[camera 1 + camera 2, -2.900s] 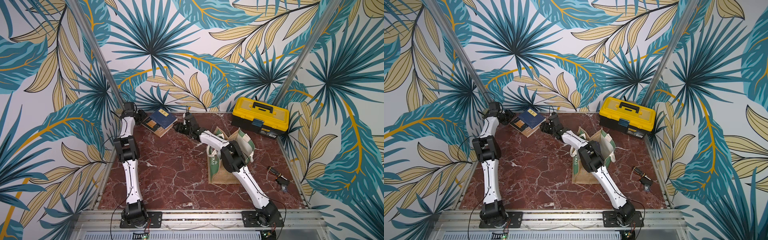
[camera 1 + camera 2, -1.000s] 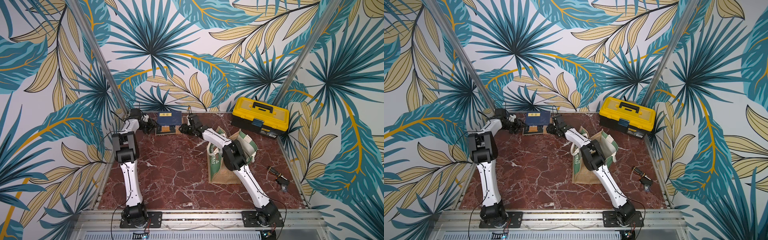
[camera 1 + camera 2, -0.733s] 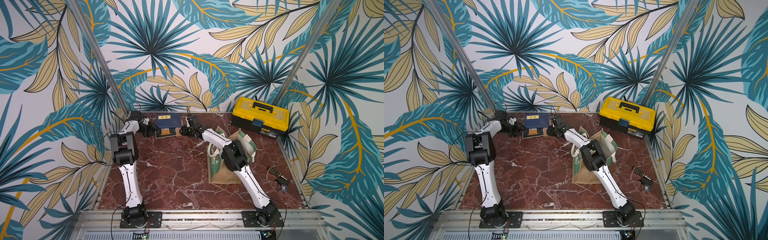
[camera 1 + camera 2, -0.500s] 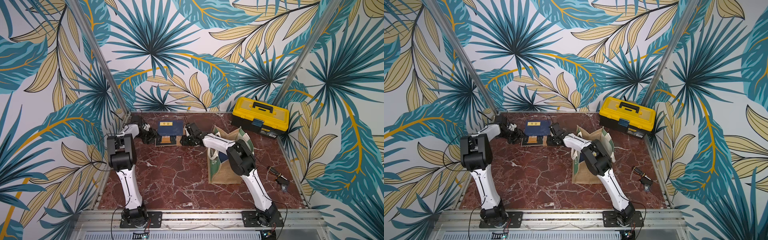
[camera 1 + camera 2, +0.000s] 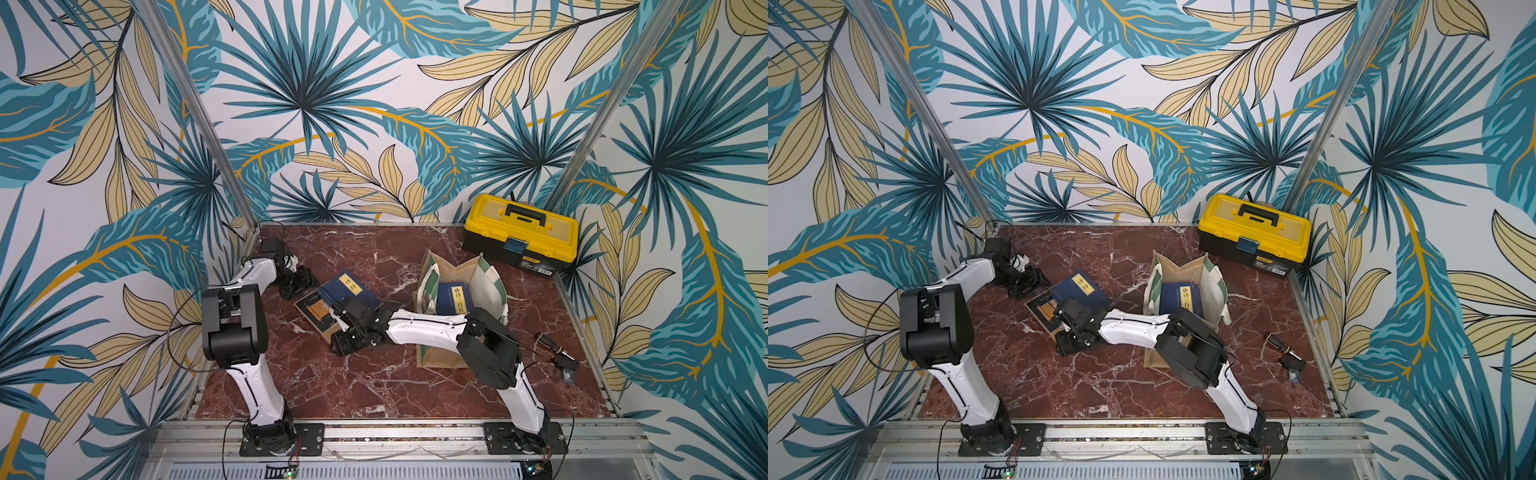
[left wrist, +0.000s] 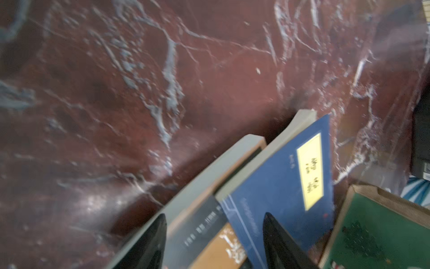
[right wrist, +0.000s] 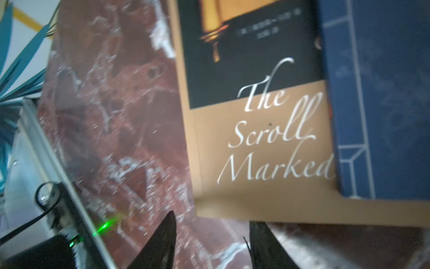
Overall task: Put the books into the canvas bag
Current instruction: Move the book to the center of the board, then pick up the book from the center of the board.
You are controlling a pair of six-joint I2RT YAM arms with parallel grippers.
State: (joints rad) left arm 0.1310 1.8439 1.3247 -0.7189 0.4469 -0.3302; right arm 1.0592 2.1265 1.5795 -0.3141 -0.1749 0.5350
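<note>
Currently left gripper [image 6: 215, 215] and right gripper [image 7: 211, 223]: jaws apart, empty, flanking two stacked books [image 5: 332, 295] on the table [image 5: 374, 374] near the bag [image 5: 486, 278]; third book [image 5: 455, 297] inside. We expect thin, slick, floppy paperbacks: pinch the spine edge.

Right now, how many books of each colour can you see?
Blue books: 2, one atop the pile, one in the bag
Tan-and-black book: 1, under the blue one
Total: 3 books in view
</note>
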